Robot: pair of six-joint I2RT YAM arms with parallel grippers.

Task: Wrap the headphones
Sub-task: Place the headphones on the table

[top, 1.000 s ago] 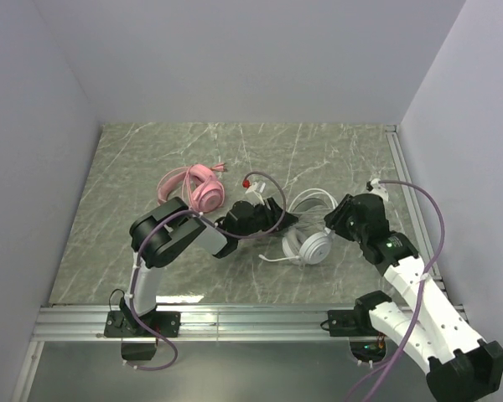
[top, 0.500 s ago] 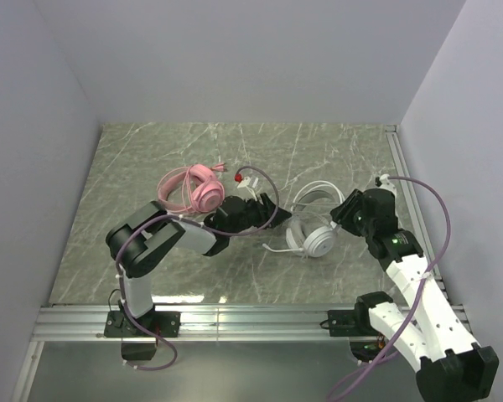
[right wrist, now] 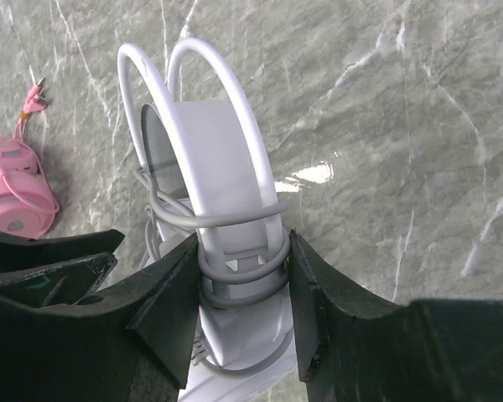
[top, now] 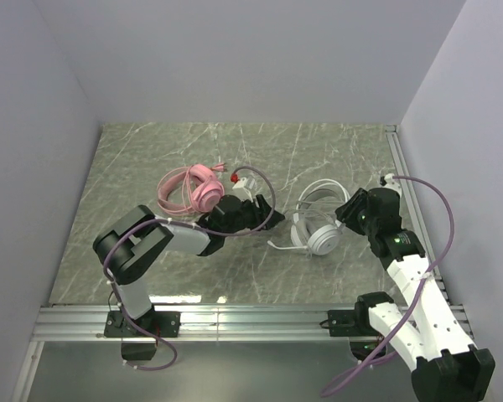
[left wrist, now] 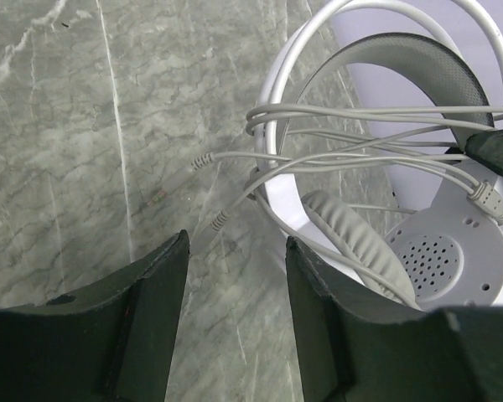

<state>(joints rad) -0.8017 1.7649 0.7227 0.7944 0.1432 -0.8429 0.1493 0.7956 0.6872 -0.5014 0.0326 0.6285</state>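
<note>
The white headphones [top: 317, 224] lie on the marble table right of centre, with their grey cable wound round the headband [left wrist: 377, 134]. My right gripper [top: 345, 214] is shut on them: in the right wrist view [right wrist: 243, 239] the jaws press both sides of the cable-wrapped headband [right wrist: 226, 167]. My left gripper [top: 267, 207] is open and empty just left of them, with bare table between the jaws [left wrist: 235, 243]. Two cable plugs [left wrist: 203, 161] lie loose in front of it. The pink headphones [top: 189, 189] lie behind the left arm, and also show in the right wrist view [right wrist: 12, 188].
White walls close in the table on the left, back and right. An aluminium rail [top: 407, 176] runs along the right edge and another [top: 235, 320] along the front. The pink cable's plugs [right wrist: 35, 94] lie on the table beside the pink headset.
My left gripper has drawn back to the left, away from the white headphones. My right gripper has moved right and farther back, taking the white headphones with it.
</note>
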